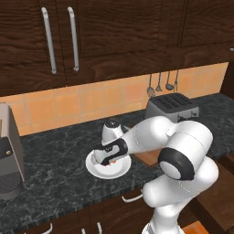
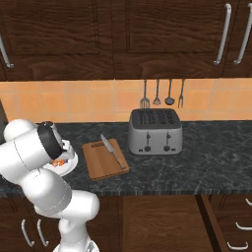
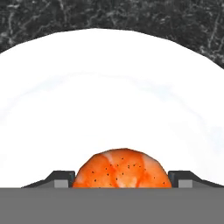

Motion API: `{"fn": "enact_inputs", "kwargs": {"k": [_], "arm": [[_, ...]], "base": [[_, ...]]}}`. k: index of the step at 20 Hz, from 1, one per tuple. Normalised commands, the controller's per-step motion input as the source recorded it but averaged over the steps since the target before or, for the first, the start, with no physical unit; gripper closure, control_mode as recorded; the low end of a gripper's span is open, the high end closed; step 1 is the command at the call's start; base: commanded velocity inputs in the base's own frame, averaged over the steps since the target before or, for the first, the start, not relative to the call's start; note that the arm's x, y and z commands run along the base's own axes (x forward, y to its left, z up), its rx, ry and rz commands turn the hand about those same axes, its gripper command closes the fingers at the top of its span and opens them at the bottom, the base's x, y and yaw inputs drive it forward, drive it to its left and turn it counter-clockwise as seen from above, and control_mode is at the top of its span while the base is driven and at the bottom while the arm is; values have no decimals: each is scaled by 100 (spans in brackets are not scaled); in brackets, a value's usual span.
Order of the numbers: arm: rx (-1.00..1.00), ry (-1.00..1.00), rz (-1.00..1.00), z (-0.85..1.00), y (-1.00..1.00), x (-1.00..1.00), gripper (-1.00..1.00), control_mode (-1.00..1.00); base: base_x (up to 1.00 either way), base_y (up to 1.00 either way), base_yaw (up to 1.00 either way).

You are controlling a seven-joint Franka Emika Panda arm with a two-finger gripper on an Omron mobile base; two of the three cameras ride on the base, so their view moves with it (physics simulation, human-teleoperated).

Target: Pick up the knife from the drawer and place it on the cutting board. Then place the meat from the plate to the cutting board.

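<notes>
Down low over the round white plate with a shallow rim (image 1: 97, 170), the two-finger gripper (image 3: 122, 179), with its small dark fingertips (image 3: 61, 178) flanking the small orange-red curled piece of meat (image 3: 122, 170). Set narrow, one tip just beside each side of the meat; cannot tell whether pressed against it or merely close. Meat lying on the plate near its middle, also glimpsed as an orange speck beneath the white hand in the left base view (image 1: 108, 165) and beside the arm in the right base view (image 2: 58, 163).

Resting on the black speckled stone desk (image 1: 55, 155), the plate, just left of the flat rectangular medium-brown wooden cutting board (image 2: 104, 158). On the board, lying diagonally across it, the slim kitchen knife with silver blade and dark handle (image 2: 113, 152); handle toward the near right corner, blade toward the wall. Board mostly hidden behind the arm in the left base view, a brown corner showing (image 1: 147, 158).

To the right of the board, close beside it, a silver four-slot toaster (image 2: 155, 131). Above the toaster, hung on the orange tiled wall (image 2: 74, 101), thin dark metal utensils with long handles (image 2: 157, 93). At the far left of the desk, a grey boxy appliance (image 1: 10, 155). Overhead, dark brown cabinet doors with long vertical bar handles (image 1: 49, 39).
</notes>
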Motion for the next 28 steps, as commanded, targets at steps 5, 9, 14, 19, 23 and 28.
{"fn": "enact_inputs", "kwargs": {"k": [5,9,14,19,23,28], "arm": [[1,-3,-1,-22,-9,-56,100,-100],[0,-3,-2,26,-19,-18,100,-100],[0,-6,0,70,-40,2,100,-100],[0,0,0,29,-64,17,100,-100],[0,4,0,16,-76,33,100,-100],[0,3,-1,2,-70,30,100,-100]], "base": [[0,0,0],[0,0,0],[0,0,0],[0,0,0],[0,0,0],[0,0,0]]}}
